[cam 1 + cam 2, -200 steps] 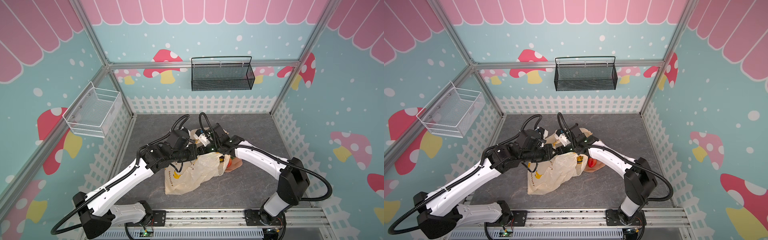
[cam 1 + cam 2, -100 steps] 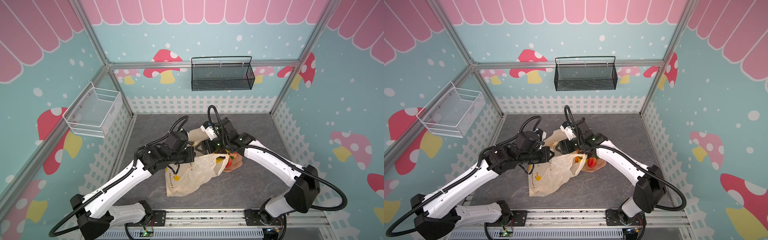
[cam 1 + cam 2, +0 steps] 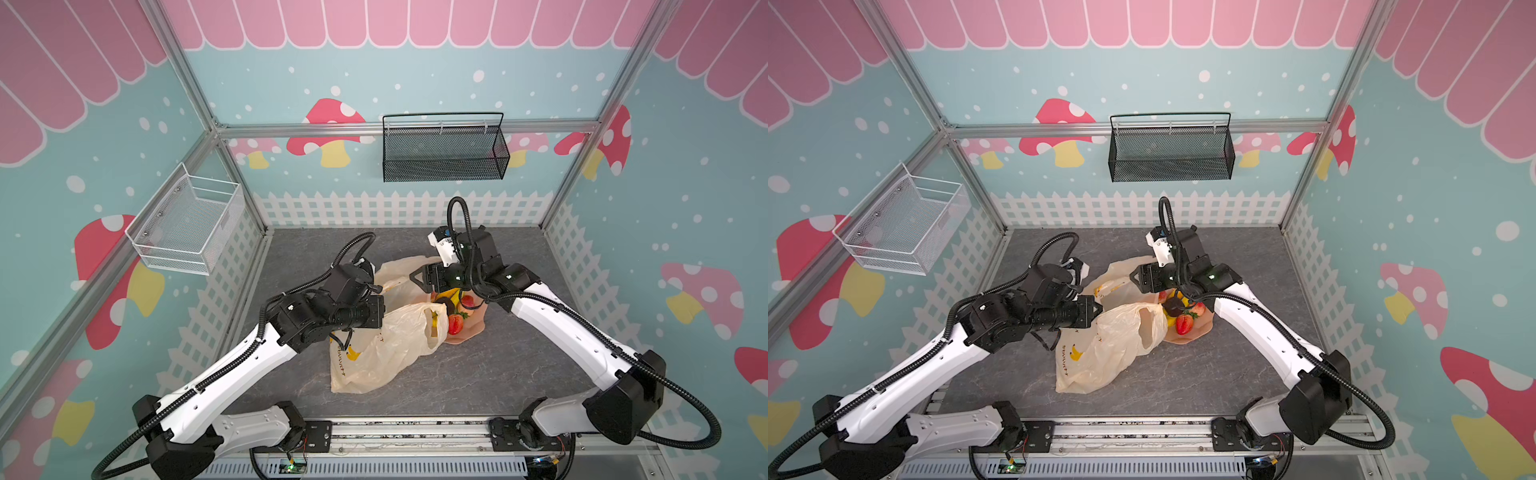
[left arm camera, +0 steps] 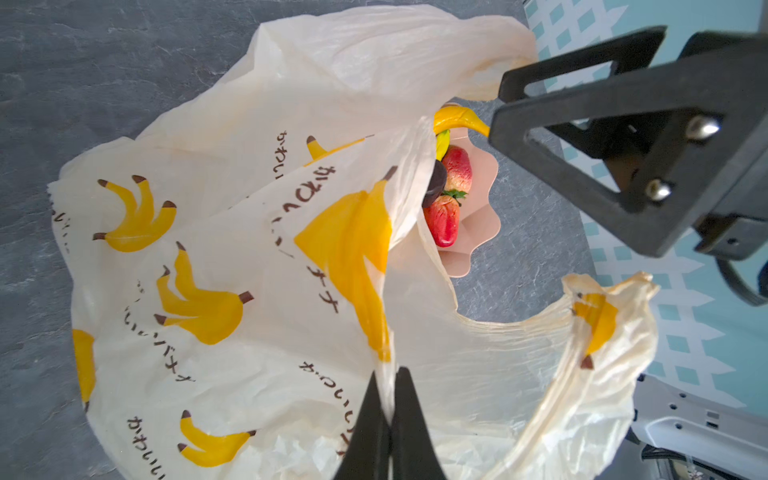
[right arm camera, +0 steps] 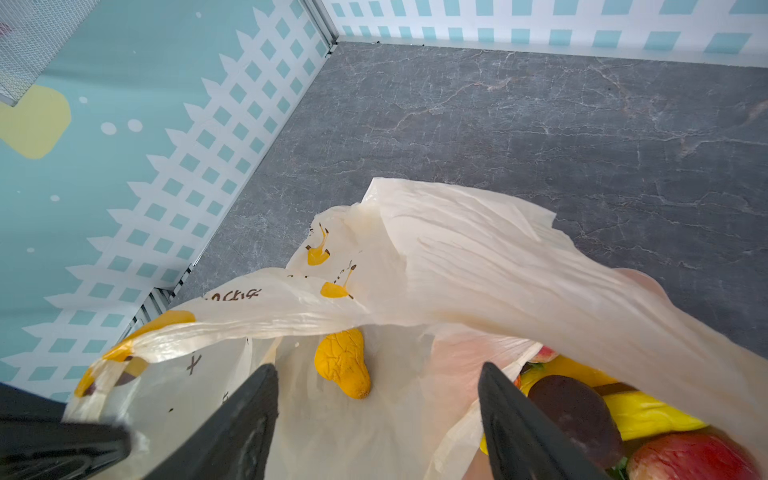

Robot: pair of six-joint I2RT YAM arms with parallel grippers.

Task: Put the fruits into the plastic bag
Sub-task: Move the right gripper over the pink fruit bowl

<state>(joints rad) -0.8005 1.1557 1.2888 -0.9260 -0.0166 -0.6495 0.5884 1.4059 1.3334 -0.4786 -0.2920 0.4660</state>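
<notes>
The left gripper [image 4: 388, 409] has its jaws pressed together on a fold of the plastic bag [image 4: 232, 257] at the rim, holding that edge up off the table [image 3: 478, 382]; the rest of the bag spreads out ahead of and below it, crumpled and printed side up. Opposite it, the right gripper [image 5: 376, 399] is spread wide with nothing between its fingers and hangs over the bag's mouth, close to the left gripper but not touching it in both top views. Just ahead of its fingertips a wrinkled yellow-orange fruit [image 5: 343, 365] lies on the bag's film under a stretched handle loop [image 5: 232, 328]; it appears to be inside the mouth, though the folds make that hard to confirm. Close beside one of the right gripper's fingers, outside the bag, the other fruits sit heaped on a pink plate [image 4: 478, 237]: a dark round piece [image 5: 577, 411], a banana [image 5: 648, 415] and strawberries [image 4: 442, 220], with the bag's rim lapping against them.
</notes>
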